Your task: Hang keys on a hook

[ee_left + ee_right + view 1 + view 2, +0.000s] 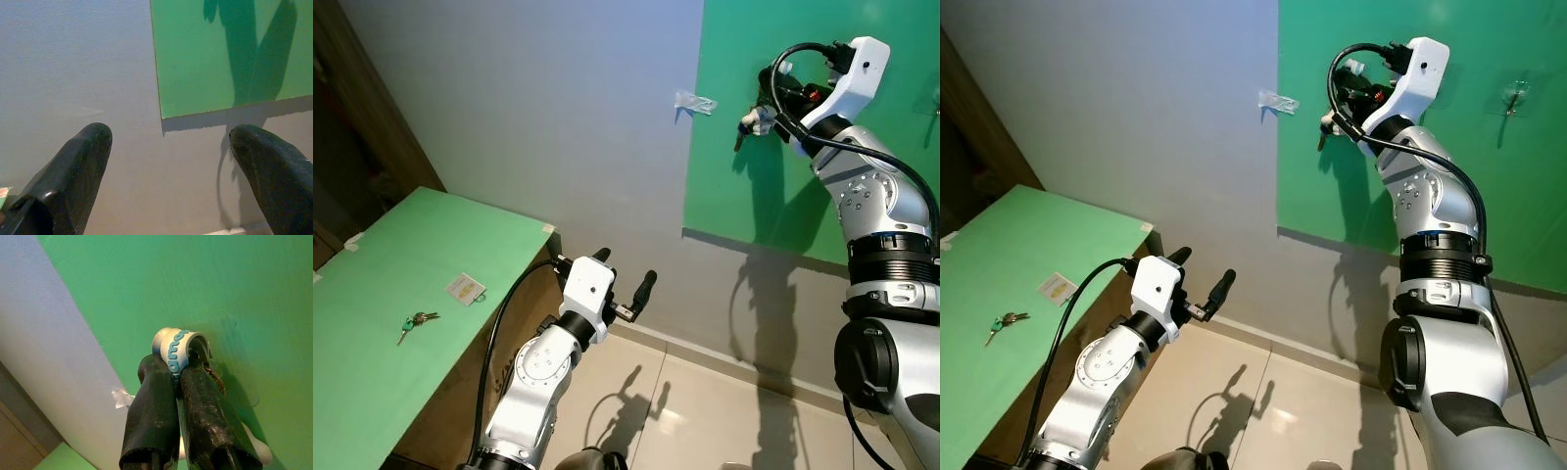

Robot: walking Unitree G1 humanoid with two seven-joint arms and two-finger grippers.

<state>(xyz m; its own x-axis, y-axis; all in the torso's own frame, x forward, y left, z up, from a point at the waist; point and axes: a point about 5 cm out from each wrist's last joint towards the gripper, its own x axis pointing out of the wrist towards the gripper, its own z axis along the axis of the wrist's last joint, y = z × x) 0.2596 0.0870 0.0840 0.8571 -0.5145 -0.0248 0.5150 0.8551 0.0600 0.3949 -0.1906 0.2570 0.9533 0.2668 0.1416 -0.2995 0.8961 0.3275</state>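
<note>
Keys held up at the green wall panel
Left claw (625, 284) spread open near the green surface (372, 294), where spare keys (415, 321) lie; right claw (177, 374) pinches keys (180, 350) against the green panel (783, 117), beside a clear hook (693, 102)

- Two sets of keys: one set (415, 322) lies on the green table top (372, 294), the other set (182, 350) is in the right gripper (766, 116)
- Two clear hooks on the wall: one (693, 102), another (1516, 96)
- One small card (464, 287) on the table top
- Two grippers: right, and left gripper (625, 281)
- One green panel (744, 196) on the wall
</note>
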